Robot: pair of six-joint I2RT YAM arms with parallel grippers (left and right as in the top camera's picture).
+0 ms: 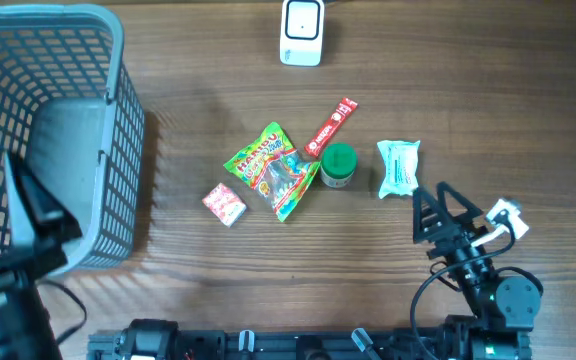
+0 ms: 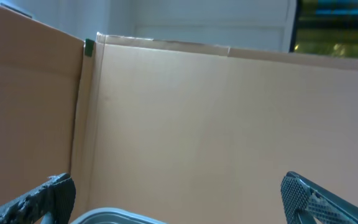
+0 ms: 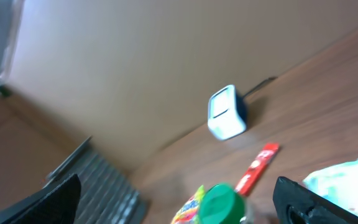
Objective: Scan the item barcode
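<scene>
A white barcode scanner stands at the table's far edge and shows in the right wrist view as the scanner. Mid-table lie a colourful candy bag, a red stick pack, a green-capped jar, a white packet and a small red box. My right gripper hovers open just near-right of the white packet, holding nothing. Between its fingertips the jar's green cap shows. My left gripper is open over the basket, empty.
A large grey mesh basket fills the left side; its rim shows under the left gripper. A brown cardboard wall stands behind the table. The scanner's cable runs back toward the wall.
</scene>
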